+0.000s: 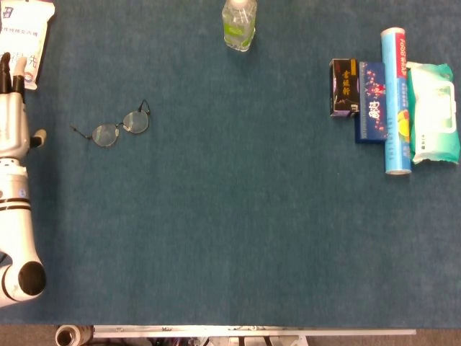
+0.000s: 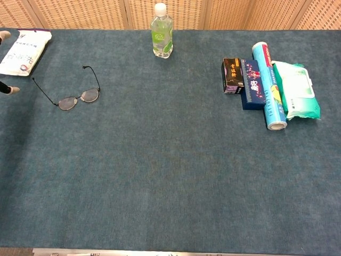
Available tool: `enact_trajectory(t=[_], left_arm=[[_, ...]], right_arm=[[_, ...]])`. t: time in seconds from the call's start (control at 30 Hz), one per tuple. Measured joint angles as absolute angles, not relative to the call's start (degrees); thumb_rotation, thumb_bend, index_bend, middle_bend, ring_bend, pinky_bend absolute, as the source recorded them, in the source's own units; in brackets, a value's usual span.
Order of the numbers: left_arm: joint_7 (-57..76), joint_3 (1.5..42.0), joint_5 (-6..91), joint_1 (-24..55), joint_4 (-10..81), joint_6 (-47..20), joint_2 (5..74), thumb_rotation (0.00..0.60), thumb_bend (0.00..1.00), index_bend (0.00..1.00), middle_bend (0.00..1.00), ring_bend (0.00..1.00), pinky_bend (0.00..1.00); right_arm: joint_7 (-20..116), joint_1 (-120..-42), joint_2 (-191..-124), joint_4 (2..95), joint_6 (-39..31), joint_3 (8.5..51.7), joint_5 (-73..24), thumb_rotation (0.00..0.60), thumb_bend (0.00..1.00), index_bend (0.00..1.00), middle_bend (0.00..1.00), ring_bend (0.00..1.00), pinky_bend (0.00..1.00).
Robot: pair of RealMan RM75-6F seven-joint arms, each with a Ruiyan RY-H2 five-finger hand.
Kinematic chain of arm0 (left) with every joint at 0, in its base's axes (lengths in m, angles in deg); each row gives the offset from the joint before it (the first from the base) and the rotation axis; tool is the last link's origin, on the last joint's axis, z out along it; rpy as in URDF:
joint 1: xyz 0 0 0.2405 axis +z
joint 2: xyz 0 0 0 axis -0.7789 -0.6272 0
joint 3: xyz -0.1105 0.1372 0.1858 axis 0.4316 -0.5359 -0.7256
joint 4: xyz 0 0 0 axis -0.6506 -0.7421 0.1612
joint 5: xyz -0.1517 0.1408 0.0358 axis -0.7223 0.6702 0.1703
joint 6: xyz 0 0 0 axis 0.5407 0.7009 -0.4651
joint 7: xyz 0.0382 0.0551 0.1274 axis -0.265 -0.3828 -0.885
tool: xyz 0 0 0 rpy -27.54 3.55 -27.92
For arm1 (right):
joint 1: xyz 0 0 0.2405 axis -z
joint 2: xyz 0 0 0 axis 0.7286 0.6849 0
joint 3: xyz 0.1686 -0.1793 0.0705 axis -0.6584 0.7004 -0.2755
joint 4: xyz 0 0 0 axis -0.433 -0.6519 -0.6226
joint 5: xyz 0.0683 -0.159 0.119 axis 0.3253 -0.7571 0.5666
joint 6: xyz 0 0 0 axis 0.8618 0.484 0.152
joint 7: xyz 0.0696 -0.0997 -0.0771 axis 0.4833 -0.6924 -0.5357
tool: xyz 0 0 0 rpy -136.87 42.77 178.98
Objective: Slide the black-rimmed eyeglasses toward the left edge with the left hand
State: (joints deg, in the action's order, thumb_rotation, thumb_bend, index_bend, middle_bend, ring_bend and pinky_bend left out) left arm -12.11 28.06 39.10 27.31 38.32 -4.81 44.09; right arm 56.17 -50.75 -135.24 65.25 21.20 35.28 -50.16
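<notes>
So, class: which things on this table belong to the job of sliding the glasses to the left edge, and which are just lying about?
Part of the job:
eyeglasses
left hand

Just lying about:
water bottle
white packet
black box
blue box
blue tube
wet wipes pack

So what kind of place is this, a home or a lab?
Most likely a lab or test setup, not a home: a blue felt-covered table, unrelated items laid out on it such as eyeglasses and a water bottle, and a robot hand at its left edge.

blue roll (image 1: 396, 101), "FOOD WRAP"
</notes>
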Motion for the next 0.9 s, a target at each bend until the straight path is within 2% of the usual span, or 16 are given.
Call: enact_trajectory(t=[0.1,0.37,0.9], left_arm=[[-11.99,28.41,39.73,26.66,38.61,-4.83,44.41,0.600,0.06,0.00,0.00,0.00,0.09],[-12.32,28.95,40.94,25.70,39.36,-3.69,45.52,0.600,0.24,0.00,0.00,0.00,0.09],[-14.90,29.27,41.34,24.36,42.50,-2.58,47.10,0.600,0.25,0.00,0.00,0.00,0.09]], right_arm=[[56.26,-50.72,-135.19,65.23,21.26,35.26,-50.12,0.600,0.35,0.53,0.44,0.25,0.21],[56.57,-50.71,-135.06,65.24,21.27,35.22,-50.10,0.600,0.35,0.53,0.44,0.25,0.21],[56.83,-50.60,-134.90,65.31,21.53,35.18,-50.14,0.600,0.35,0.53,0.44,0.25,0.21]])
